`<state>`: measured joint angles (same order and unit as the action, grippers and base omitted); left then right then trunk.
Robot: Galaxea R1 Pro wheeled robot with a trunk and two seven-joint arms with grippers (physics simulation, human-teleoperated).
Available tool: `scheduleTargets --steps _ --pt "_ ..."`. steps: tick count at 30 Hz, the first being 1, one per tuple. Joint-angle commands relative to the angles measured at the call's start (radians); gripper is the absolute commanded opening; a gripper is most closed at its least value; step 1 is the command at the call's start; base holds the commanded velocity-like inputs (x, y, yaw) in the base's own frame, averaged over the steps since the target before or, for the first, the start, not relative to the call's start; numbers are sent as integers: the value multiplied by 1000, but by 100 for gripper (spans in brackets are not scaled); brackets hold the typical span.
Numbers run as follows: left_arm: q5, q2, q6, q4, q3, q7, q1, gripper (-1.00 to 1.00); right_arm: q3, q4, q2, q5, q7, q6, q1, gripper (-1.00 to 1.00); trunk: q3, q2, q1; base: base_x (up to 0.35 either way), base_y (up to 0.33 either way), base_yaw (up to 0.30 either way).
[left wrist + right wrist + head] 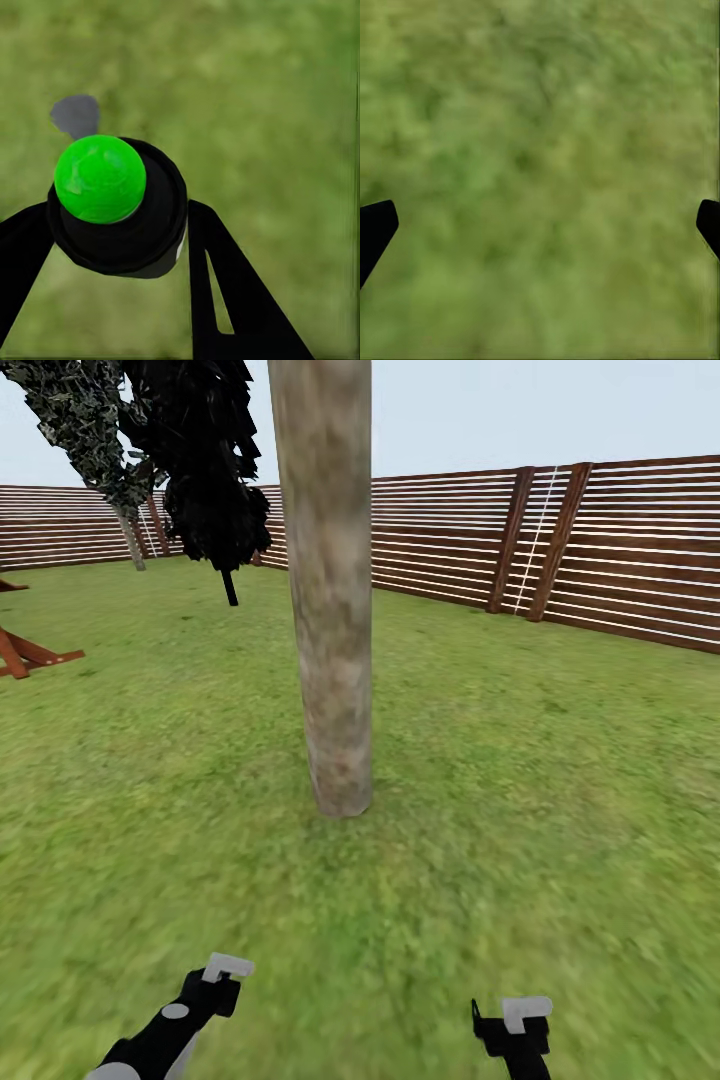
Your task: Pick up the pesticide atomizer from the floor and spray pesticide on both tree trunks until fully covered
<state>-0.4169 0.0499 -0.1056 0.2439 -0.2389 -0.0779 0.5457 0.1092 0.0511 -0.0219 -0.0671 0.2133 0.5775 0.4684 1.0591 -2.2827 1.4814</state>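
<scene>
Over lawn (285, 90), left pincer (120, 225) grips atomizer (101, 180); trunk (330, 610) ahead.

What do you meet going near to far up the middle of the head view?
Grass → pale mottled tree trunk → more lawn → brown slat fence → sky.

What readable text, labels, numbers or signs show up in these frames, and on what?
None: no view carries readable text.
Atomizer in the left gripper: green cap and black body, no label visible.
Tree trunk: mottled bark, no sign.
Fence: plain slats, no markings.
Right gripper: black fingertips over grass, unmarked.
</scene>
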Motion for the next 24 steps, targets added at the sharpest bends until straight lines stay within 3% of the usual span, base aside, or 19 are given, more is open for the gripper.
scheduleTargets --steps 1,6,9,12,17,24 --pt "-7 -5 0 -1 -8 -1 1 -100 7 0 -2 -3 13 6 0 100 1 0 0 0 0 0" --pt "-6 -12 8 13 -13 8 1 -100 8 -5 -4 1 15 12 -1 100 1 0 0 105 -46 0" --pt "35 -18 14 47 -25 64 3 -100 6 -8 -17 9 17 15 -13 100 1 0 0 261 -150 0" --pt "79 -32 59 65 -27 81 12 -100 7 -8 -22 53 16 34 -16 100 1 0 0 277 -164 0" --pt "88 -83 146 89 -23 84 20 -100 10 -7 -21 75 11 44 -17 100 1 0 0 275 -168 0" --pt "87 -78 169 114 -15 72 20 -100 9 -7 -23 78 12 44 -17 100 1 0 0 279 -148 -190"
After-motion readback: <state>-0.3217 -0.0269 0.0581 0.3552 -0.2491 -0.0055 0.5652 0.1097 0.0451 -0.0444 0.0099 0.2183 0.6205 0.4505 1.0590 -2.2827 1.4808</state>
